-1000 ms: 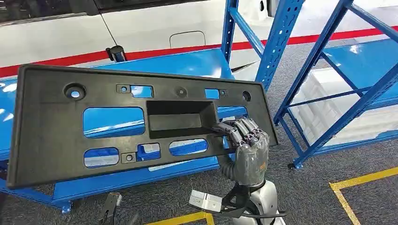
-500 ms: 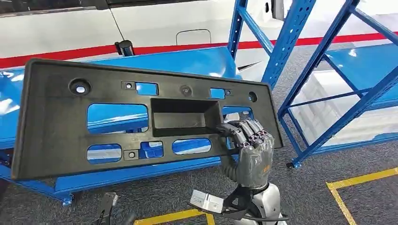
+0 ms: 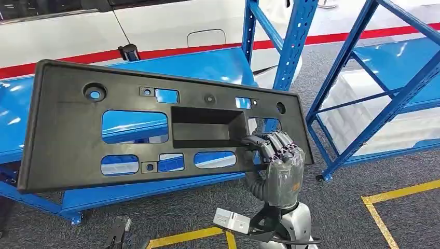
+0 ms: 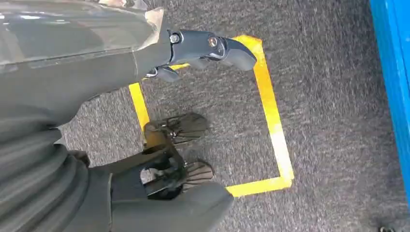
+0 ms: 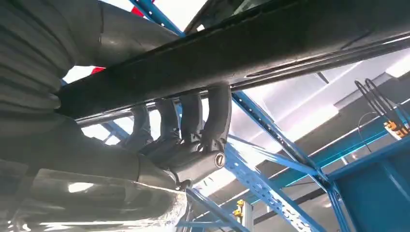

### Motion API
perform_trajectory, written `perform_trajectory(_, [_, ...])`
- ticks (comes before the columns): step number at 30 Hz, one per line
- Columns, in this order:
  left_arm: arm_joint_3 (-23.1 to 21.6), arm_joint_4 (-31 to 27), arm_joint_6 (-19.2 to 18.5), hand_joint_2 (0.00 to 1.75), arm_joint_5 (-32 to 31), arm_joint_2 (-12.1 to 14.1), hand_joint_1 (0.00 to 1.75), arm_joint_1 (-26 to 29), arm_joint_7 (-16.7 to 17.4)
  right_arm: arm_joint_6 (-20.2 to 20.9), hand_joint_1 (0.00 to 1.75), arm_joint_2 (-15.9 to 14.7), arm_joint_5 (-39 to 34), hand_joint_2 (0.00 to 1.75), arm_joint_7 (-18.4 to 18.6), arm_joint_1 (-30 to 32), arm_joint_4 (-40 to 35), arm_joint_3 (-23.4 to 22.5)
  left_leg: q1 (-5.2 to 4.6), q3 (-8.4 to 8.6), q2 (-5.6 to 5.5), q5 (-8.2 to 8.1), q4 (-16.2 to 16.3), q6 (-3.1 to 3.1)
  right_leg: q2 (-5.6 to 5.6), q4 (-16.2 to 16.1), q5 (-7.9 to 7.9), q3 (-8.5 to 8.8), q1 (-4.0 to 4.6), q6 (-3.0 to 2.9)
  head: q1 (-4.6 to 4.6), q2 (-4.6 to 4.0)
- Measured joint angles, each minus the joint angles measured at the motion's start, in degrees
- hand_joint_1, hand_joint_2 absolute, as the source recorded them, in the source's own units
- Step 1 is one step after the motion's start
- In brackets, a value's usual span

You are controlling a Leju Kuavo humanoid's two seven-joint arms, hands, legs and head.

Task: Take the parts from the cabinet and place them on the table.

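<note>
Silver and grey, the right arm rises from six o'clock in the head view, wrist upright, and its right hand (image 3: 277, 161) curls its dark fingers (image 3: 270, 145) over the lower edge of a long black panel (image 3: 67, 140), near that part's four o'clock corner. In the right wrist view the same fingers (image 5: 193, 121) hook over the panel's dark rim (image 5: 270, 43), thumb side above, so the hand grips the part firmly. The panel is held up in the air, face toward the camera, tilted with its nine o'clock end lower and wider in view; blue shows through its cut-outs, and a rectangular recess (image 3: 205, 127) sits at its middle, just beside the gripping fingers.

The left hand (image 4: 193, 53) hangs over grey carpet (image 4: 329, 111) and a yellow floor line (image 4: 273, 121); its fingers are loosely apart and hold nothing.

Beyond the panel lies a blue shelf surface (image 3: 207, 65), with blue rack uprights (image 3: 290, 41) at one o'clock and a second rack (image 3: 384, 72) toward three o'clock carrying white trays (image 3: 373, 104). The side of a white vehicle with a red stripe (image 3: 171, 52) runs across at twelve o'clock.

Against half a second ago the whole scene has slid slightly, so the camera has moved; the grip on the panel is unchanged, and the panel sits a little higher toward nine o'clock in the picture.
</note>
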Motion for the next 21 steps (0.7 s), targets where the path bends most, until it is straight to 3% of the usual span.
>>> perform_trajectory(1, [0.1, 0.0, 0.0, 1.75, -0.1, 0.1, 0.0, 0.2, 0.0, 0.0, 1.75, 0.0, 0.1, 1.75, 0.1, 0.0, 0.0, 0.0, 0.01, -2.23, 0.01, -2.21, 5.0, -0.17, -0.03, 0.0, 0.13, -0.28, 0.17, -0.18, 0.0, 0.0])
perform_trajectory(2, [0.1, 0.0, 0.0, 1.75, -0.2, 0.1, 0.0, 0.4, 0.0, 0.0, 1.75, 0.0, 0.1, 1.75, 0.2, 0.0, 0.0, 0.0, 0.01, -3.51, 0.01, -3.15, 8.0, -0.17, -0.02, 0.0, 0.24, -0.47, 0.33, -0.33, 0.0, 0.0])
perform_trajectory(3, [0.3, 0.0, -0.1, 1.75, -0.2, 0.2, 0.0, 0.7, -0.1, 0.0, 1.75, 0.0, 0.2, 1.75, 0.3, 0.1, 0.0, 0.0, 0.0, -3.74, 0.01, -2.97, 8.9, -0.07, -0.01, 0.0, 0.36, -0.59, 0.46, -0.47, 0.0, 0.0])
perform_trajectory(5, [0.7, 0.0, -0.3, 1.75, -0.5, 0.5, 0.0, 1.1, -0.4, 0.0, 1.75, -0.1, 0.5, 1.75, 0.7, 0.3, 0.0, 0.0, -0.02, -0.43, 0.01, 0.41, 3.4, 0.34, 0.05, 0.1, 0.37, -0.59, 0.62, -0.45, 0.0, 0.0])
perform_trajectory(6, [1.0, -0.3, -0.7, 1.75, -0.9, 0.7, 0.0, 1.3, -0.7, 0.0, 1.75, -0.1, 0.7, 1.75, 0.9, 0.4, -0.1, 0.0, -0.07, 3.61, 0.02, 3.38, -3.6, 0.83, 0.07, 0.2, 0.37, -0.49, 0.77, -0.44, -0.02, 0.0])
perform_trajectory(7, [1.3, -0.6, -0.9, 1.75, -1.0, 0.9, 0.0, 1.5, -0.9, 0.0, 1.75, -0.1, 0.8, 1.75, 1.1, 0.4, -0.2, 0.0, -0.12, 6.3, 0.01, 4.4, -8.4, 1.39, 0.05, 0.2, 0.38, -0.45, 0.78, -0.41, 0.0, 0.0])
perform_trajectory(8, [1.5, -0.9, -1.2, 1.75, -1.2, 1.1, 0.0, 1.6, -1.0, 0.0, 1.75, -0.1, 1.0, 1.75, 1.3, 0.4, -0.3, 0.0, -0.43, 6.7, 0.18, 3.96, -9.3, 1.37, 0.05, 0.4, 0.49, -0.75, 1.55, -0.13, 0.02, 0.0])
perform_trajectory(10, [2.0, -1.5, -1.6, 1.75, -1.7, 1.4, 0.0, 2.4, -1.4, 0.0, 1.75, -0.3, 1.1, 1.75, 1.6, 0.5, -0.7, 0.0, -0.72, 6.34, 0.1, 4.16, -9.2, 1.63, 0.01, 0.3, 0.69, -0.91, 1.21, 0.28, 0.02, 0.0])
perform_trajectory(11, [2.4, -1.8, -2.0, 1.75, -2.0, 1.7, 0.0, 2.9, -1.7, 0.0, 1.75, -0.3, 1.1, 1.75, 1.6, 0.7, -0.7, 0.0, -0.84, 6.29, 0.09, 4.32, -9.3, 1.91, 0.02, 0.0, 0.88, -0.87, 1.12, 0.79, 0.0, 0.0])
perform_trajectory(12, [2.7, -2.1, -2.3, 1.75, -2.0, 1.9, 0.0, 3.2, -1.8, 0.0, 1.75, -0.4, 1.0, 1.75, 1.6, 0.8, -0.9, 0.0, -0.54, 6.46, 0.15, 4.86, -10.2, 2.48, 0.03, 0.0, 0.93, -0.96, 1.58, 1.14, 0.02, 0.0])
perform_trajectory(13, [3.0, -2.3, -2.4, 1.75, -1.9, 2.0, 0.0, 3.5, -2.1, 0.0, 1.75, -0.6, 0.7, 1.75, 1.5, 1.0, -1.0, 0.0, -0.28, 6.61, 0.49, 5.34, -10.7, 2.76, -0.01, 1.0, 0.09, -1.61, 1.24, 1.2, 0.0, 0.0])
perform_trajectory(14, [3.4, -2.6, -2.4, 1.75, -1.6, 2.1, 0.0, 3.8, -2.4, 0.0, 1.75, -0.7, 0.2, 1.75, 1.3, 0.9, -1.1, 0.0, -0.21, 6.48, 0.41, 5.63, -10.9, 3.25, 0.07, 3.5, -1.66, -2.8, 1.34, 0.89, 0.11, 0.0])
perform_trajectory(16, [4.8, -3.1, -2.4, 1.75, -0.9, 2.2, 0.0, 4.7, -2.9, 0.0, 1.75, -1.2, -0.9, 1.75, 0.6, 1.0, -1.1, 0.0, -0.26, 5.99, 0.51, 5.83, -10.8, 3.34, 0.07, 12.9, -5.93, -6.93, 1.1, 0.57, 0.26, 0.0])
perform_trajectory(17, [5.5, -3.4, -2.4, 1.75, -0.8, 2.2, 0.0, 5.3, -3.0, 0.0, 1.75, -1.4, -1.5, 1.75, 0.2, 1.0, -1.0, 0.0, -0.29, 5.73, 0.6, 5.94, -10.8, 3.27, 0.07, 16.8, -7.31, -8.57, 1.02, 0.69, 0.22, 0.0])
perform_trajectory(18, [6.1, -3.5, -2.4, 1.75, -0.8, 2.2, 0.0, 5.8, -3.0, 0.0, 1.75, -1.7, -2.1, 1.75, -0.2, 1.0, -0.9, 0.1, -0.3, 5.57, 0.62, 6.05, -10.7, 3.19, 0.06, 18.3, -7.53, -8.98, 0.92, 1.12, 0.24, 0.0])
perform_trajectory(19, [6.7, -3.8, -2.4, 1.75, -0.7, 2.1, 0.0, 6.3, -3.0, 0.0, 1.75, -1.9, -2.7, 1.75, -0.4, 0.9, -0.8, 0.1, -0.29, 5.47, 0.62, 6.17, -10.7, 3.09, 0.06, 16.6, -6.8, -7.67, 0.75, 1.69, 0.24, 0.0])
perform_trajectory(20, [7.2, -3.9, -2.4, 1.75, -0.6, 2.1, 0.0, 6.5, -3.1, 0.0, 1.75, -2.0, -3.1, 1.75, -0.5, 0.9, -0.7, 0.1, -0.23, 5.44, 0.55, 6.26, -10.7, 2.96, 0.05, 12.5, -5.19, -5.22, 0.59, 2.34, 0.24, 0.0])
perform_trajectory(21, [7.5, -4.0, -2.4, 1.75, -0.5, 2.0, 0.0, 6.7, -3.1, 0.0, 1.75, -2.1, -3.4, 1.75, -0.7, 0.8, -0.5, 0.1, -0.17, 5.43, 0.39, 6.33, -10.5, 2.82, 0.04, 6.4, -3.04, -1.84, 0.33, 2.97, 0.24, 0.0])
